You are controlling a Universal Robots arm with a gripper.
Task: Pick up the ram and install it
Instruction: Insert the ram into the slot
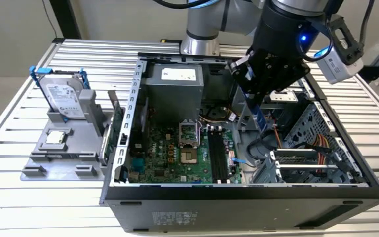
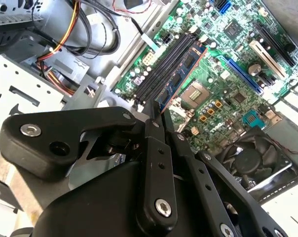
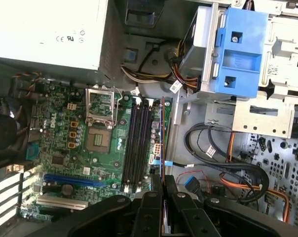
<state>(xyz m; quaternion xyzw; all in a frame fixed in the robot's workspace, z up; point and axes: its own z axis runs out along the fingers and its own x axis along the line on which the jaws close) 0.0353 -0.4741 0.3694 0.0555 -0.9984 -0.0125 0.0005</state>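
Observation:
My gripper (image 1: 255, 104) hangs inside the open computer case (image 1: 242, 190), shut on the ram (image 1: 260, 118). The ram is a thin dark stick with a bluish face, held on edge and pointing down toward the motherboard (image 1: 170, 158). In the second wrist view the ram (image 2: 182, 73) reaches out from my gripper (image 2: 156, 112) over the black memory slots (image 2: 161, 66). In the first wrist view the ram (image 3: 162, 138) shows edge-on beyond my gripper (image 3: 164, 181), just beside the memory slots (image 3: 136, 143) on the drive-cage side. Whether it touches a slot I cannot tell.
The power supply (image 1: 173, 81) and the CPU socket (image 1: 188, 136) lie close to the slots. A drive cage with orange cables (image 1: 315, 148) stands at the exterior view's right. Outside the case, a grey stand (image 1: 57, 153) carries a hard drive (image 1: 64, 98) and a small chip (image 1: 57, 137).

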